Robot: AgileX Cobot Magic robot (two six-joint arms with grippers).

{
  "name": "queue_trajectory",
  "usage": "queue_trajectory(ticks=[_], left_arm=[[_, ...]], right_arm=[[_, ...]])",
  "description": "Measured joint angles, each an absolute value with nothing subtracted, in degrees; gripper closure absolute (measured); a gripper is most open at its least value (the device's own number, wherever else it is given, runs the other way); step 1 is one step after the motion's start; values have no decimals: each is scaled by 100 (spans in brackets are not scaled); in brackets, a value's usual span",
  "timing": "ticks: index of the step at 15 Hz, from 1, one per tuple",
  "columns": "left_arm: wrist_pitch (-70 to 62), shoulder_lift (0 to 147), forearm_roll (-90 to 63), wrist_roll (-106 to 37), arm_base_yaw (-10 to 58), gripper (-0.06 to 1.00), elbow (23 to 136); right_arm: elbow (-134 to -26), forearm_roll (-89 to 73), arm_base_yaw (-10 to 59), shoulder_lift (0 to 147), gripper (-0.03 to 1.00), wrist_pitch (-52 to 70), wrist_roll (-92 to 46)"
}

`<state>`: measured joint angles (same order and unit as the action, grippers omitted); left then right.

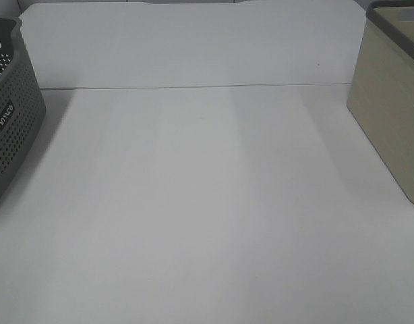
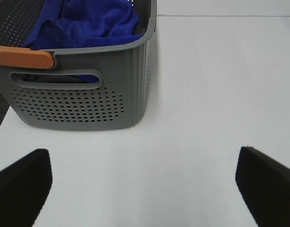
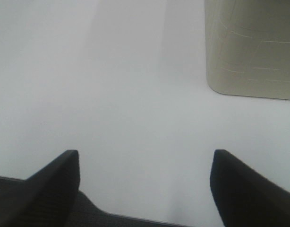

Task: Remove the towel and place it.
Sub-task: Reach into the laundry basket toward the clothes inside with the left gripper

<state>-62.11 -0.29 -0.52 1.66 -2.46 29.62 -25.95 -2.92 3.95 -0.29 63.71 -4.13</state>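
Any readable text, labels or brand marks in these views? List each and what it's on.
Dark label on the grey basket wall: short white word running sideways, too small and blurred to read for sure.
Beige basket: no text visible.
Towel: no tag or print in view.
Nothing else carries lettering.

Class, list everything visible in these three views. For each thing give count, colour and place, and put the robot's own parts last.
perforated basket: one, grey, at the table's left edge
handle: one, orange, on the grey basket's rim
towel: one, royal blue, bunched inside the grey basket
solid-walled basket: one, beige with a grey rim, at the table's right edge
table: one, white, under both baskets
left gripper: one, black, open, facing the grey basket
right gripper: one, black, open, near the beige basket
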Motion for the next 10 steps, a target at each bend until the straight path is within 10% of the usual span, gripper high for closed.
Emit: queue_trajectory(ticks=[10], left_arm=[[-6211,-29,-521,-367,-246,-4,2962]], right_arm=[[-2595,-292,395,-29,21,6371,-413]])
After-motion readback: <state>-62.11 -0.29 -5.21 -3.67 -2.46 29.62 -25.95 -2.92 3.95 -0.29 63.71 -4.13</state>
